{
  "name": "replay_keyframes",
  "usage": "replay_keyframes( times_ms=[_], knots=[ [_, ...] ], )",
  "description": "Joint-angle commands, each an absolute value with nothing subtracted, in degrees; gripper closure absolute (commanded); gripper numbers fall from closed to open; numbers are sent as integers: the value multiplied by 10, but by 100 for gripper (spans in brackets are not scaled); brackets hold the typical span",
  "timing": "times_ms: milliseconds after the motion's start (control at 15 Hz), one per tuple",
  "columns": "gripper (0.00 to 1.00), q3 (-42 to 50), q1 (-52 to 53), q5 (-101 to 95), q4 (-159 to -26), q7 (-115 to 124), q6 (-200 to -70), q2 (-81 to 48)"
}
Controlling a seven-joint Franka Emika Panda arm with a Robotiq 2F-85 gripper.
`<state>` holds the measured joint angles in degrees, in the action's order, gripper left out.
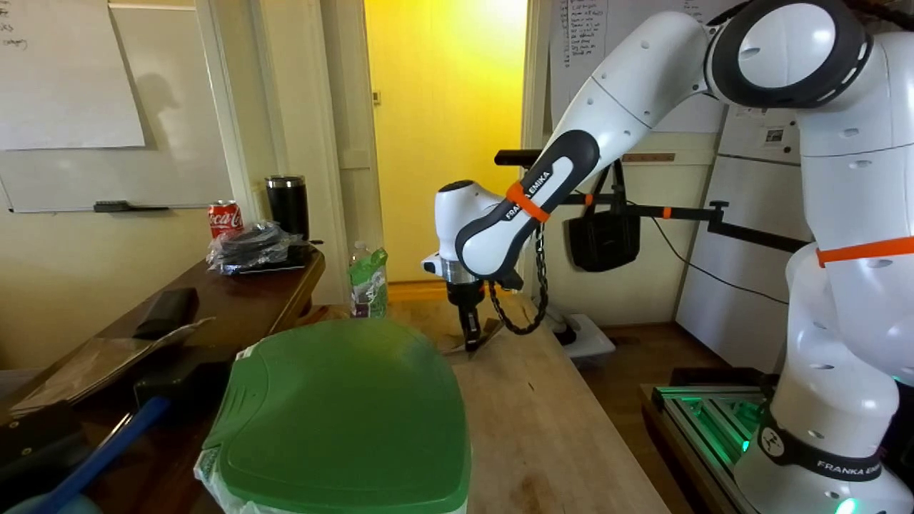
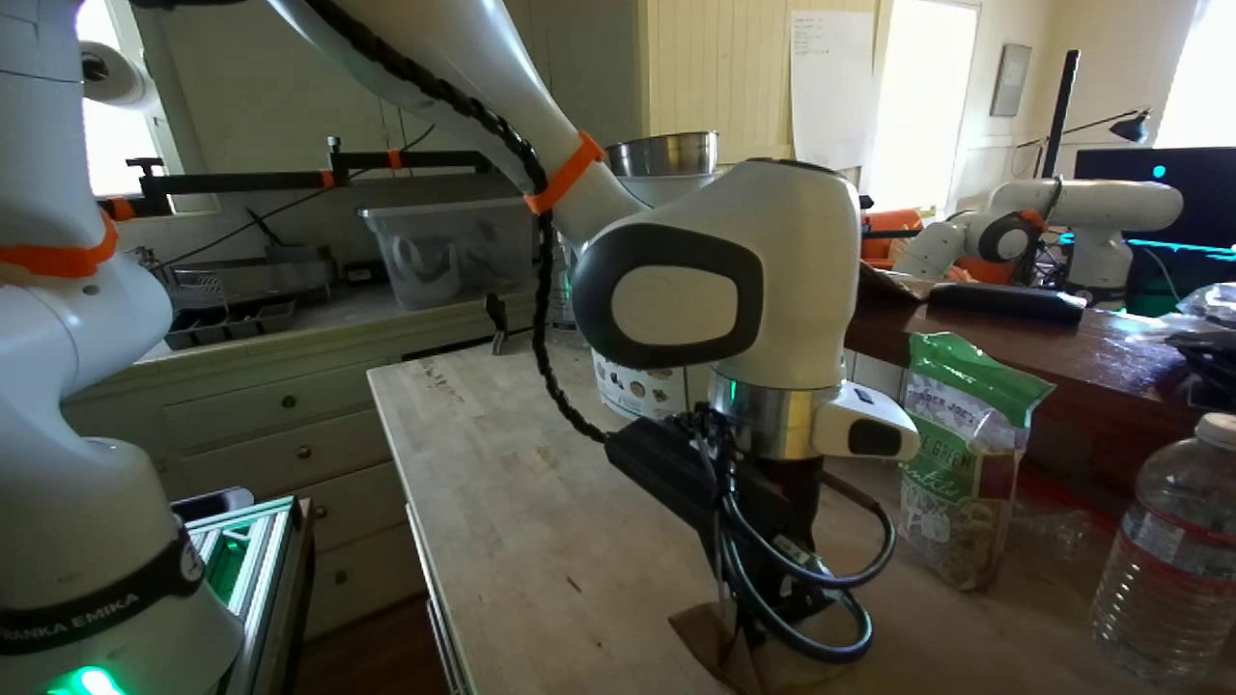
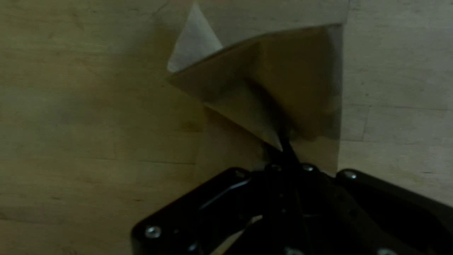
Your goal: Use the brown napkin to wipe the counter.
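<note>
I see a Coke can (image 1: 225, 217) and black tumbler (image 1: 288, 205) behind a plastic-wrapped bundle (image 1: 251, 246) on a dark table (image 1: 243, 294).

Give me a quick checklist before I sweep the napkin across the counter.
1. Claw shut on the napkin: ok, the wrist view shows it pinched.
2. Napkin down on the counter: ok, at least its lower layer seems to lie there.
3. Napkin spread flat: not ok, it is creased and folded.
4. Bag and bottle apart from the claw: ok.
5. Cables off the counter: cannot tell, they hang low.
</note>
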<state>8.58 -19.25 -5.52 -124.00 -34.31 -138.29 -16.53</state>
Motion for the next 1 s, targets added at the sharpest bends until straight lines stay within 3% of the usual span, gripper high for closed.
replay_keyframes(
  times_ms=[0, 933],
  knots=[
    [100, 71, -187, -46, -1258, -399, -1348, -181],
    [100, 64, -126, -89, -1269, -410, -1239, -158]
  ],
)
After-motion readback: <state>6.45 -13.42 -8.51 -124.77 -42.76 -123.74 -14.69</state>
